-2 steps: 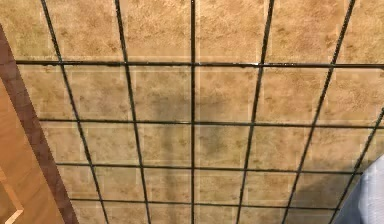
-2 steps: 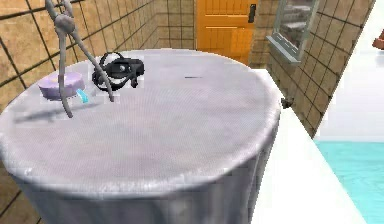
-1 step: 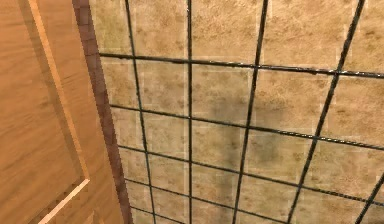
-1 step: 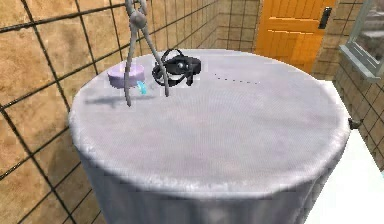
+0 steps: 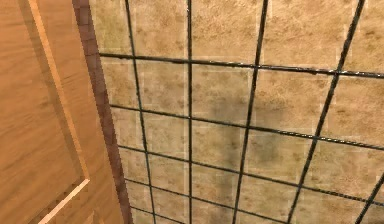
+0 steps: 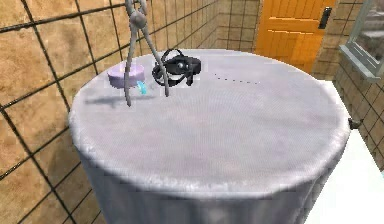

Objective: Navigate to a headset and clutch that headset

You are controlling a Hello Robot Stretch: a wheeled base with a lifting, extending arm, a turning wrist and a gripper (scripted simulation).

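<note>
In the forward view, a wooden panelled door (image 5: 40,110) takes up the left, its edge running down and to the right. Past it, the wall (image 5: 240,110) is covered in tan tiles with dark grout lines, and a grey shadow lies across its middle.

In the arm side view, the same kind of tiled wall (image 6: 40,60) stands at the left and runs back behind a round table (image 6: 220,140). The table has a pale grey, faintly mottled top and a side that falls straight down like a skirt. Everything on it sits at the far left part of the top. A flat lavender disc (image 6: 118,74) lies closest to the wall. The gripper (image 6: 146,100) comes down from the top edge, with two thin grey fingers (image 6: 134,50) spreading toward the tabletop. One finger crosses in front of the disc and the other ends near the headset. Because these things lie on the table at and behind its far end, it cannot be told whether the gripper holds anything or touches them. A small cyan spot (image 6: 143,88) shows between the fingers.

The headset (image 6: 182,68), black with a curved band, lies on the tabletop just right of the disc. Further right, an orange wooden door (image 6: 292,30) with a dark handle (image 6: 325,15) stands in the far wall. A window frame (image 6: 365,50) is at the right edge, with pale floor (image 6: 350,195) below it.
</note>
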